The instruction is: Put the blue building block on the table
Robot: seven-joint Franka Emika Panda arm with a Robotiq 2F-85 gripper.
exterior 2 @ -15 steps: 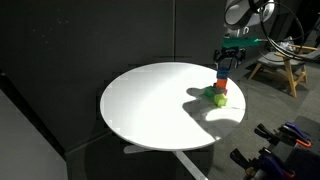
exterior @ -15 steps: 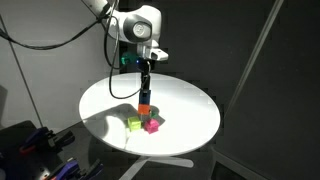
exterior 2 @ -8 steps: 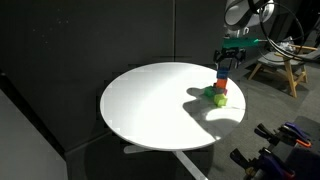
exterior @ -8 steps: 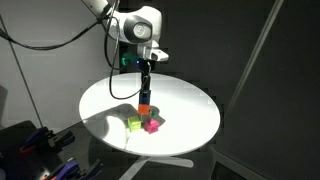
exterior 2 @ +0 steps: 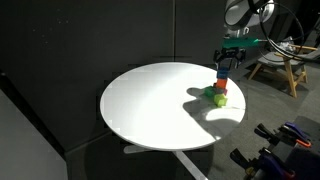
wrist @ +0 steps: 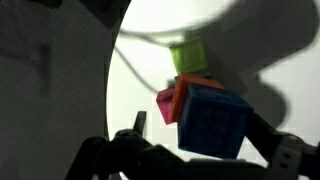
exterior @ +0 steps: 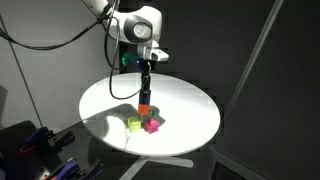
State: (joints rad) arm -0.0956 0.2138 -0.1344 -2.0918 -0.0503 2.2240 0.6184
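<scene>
The blue building block (wrist: 212, 122) sits on top of an orange cube (wrist: 185, 95), which rests on lower blocks on the round white table (wrist: 145, 60). A pink block (wrist: 166, 104) and a green cube (wrist: 190, 56) lie at the bottom of the stack. My gripper (wrist: 200, 138) is open, with one finger on each side of the blue block and a visible gap at the left finger (wrist: 135, 125). In both exterior views the gripper (exterior: 146, 88) (exterior 2: 222, 68) hangs straight down over the stack (exterior: 145, 106) (exterior 2: 221, 85).
The stack stands near the table's edge (exterior 2: 235, 112) in an exterior view. A wooden stool (exterior 2: 280, 62) stands behind it. Dark equipment (exterior: 30, 145) (exterior 2: 285, 140) lies on the floor beside the table. Dark and light grey wall panels stand behind the table.
</scene>
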